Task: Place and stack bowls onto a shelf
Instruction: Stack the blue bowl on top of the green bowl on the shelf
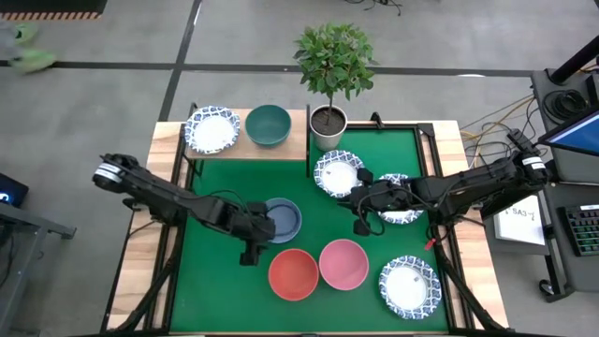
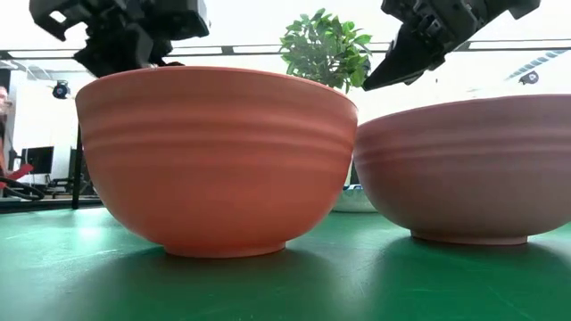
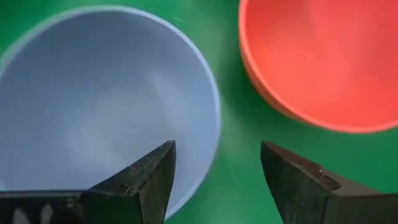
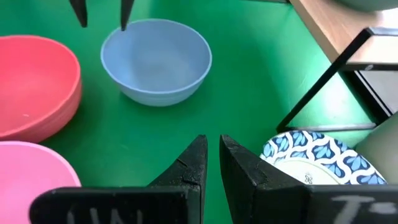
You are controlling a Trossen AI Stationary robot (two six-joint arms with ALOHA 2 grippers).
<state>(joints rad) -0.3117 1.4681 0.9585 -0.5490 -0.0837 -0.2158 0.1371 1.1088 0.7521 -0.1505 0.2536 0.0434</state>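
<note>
Left hand (image 1: 251, 255): released, its fingers (image 3: 146, 180) spread over the rim of the blue bowl (image 1: 282, 220) on the green mat (image 1: 225, 290).
Right hand (image 1: 361, 225): clenched on nothing, above the mat between two patterned bowls (image 1: 339, 173).
Red bowl (image 1: 293, 274): on the mat, just beside the pink bowl (image 1: 343, 264).
Shelf (image 1: 295, 148): at the counter's far edge, carrying a patterned bowl (image 1: 211, 129) and the dark green bowl (image 1: 268, 124).
Fourth patterned bowl (image 1: 409, 286): near the mat's front right corner.

Past your right gripper (image 4: 211, 165), its fingers nearly together above the green mat (image 4: 249, 93), you see the blue bowl (image 4: 156, 61), red bowl (image 4: 34, 84), pink bowl (image 4: 28, 174), a blue-patterned bowl (image 4: 314, 158) and the shelf (image 4: 329, 31).
</note>
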